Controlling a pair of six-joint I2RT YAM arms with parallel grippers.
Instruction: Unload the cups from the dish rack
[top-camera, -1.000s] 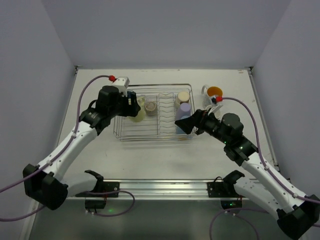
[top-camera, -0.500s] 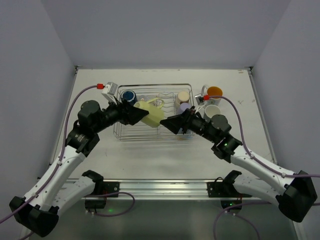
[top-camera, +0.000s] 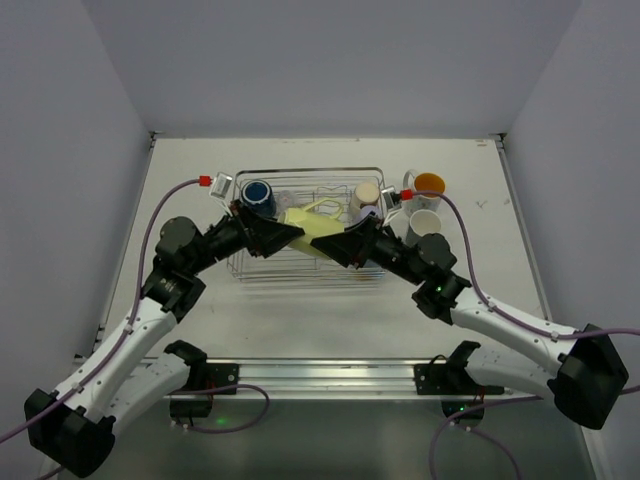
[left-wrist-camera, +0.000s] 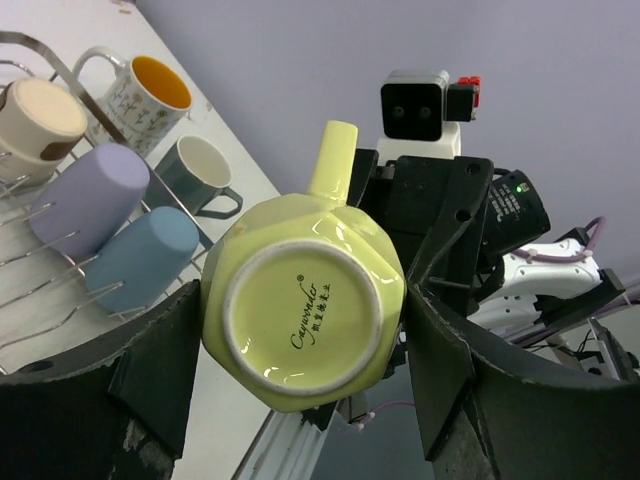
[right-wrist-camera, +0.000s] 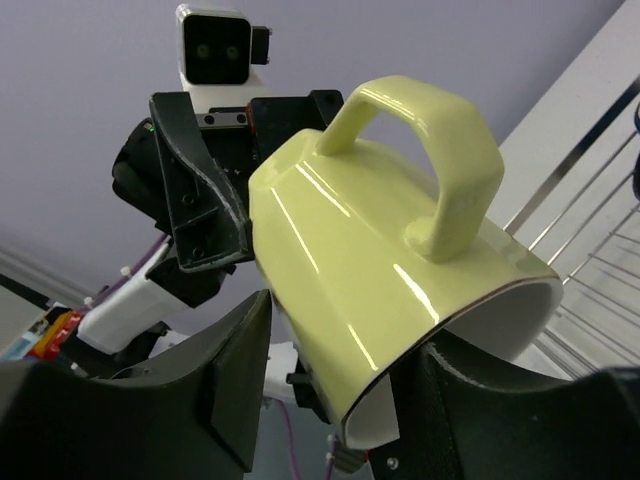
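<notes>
Left pincer pinches yellow-green mug by base, above dish rack; right pincer straddles its rim, contact unclear. Risk: left releasing early drops mug.

Centre of rack is hidden under yellow mug, left gripper and right gripper. In left wrist view, cream cup is cut by left edge. Whether right gripper touches mug cannot be told.

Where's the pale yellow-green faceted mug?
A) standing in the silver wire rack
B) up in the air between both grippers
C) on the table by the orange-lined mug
B: the yellow-green faceted mug hangs above the silver wire rack, the left gripper clamping its base and the right gripper astride its rim.
</notes>
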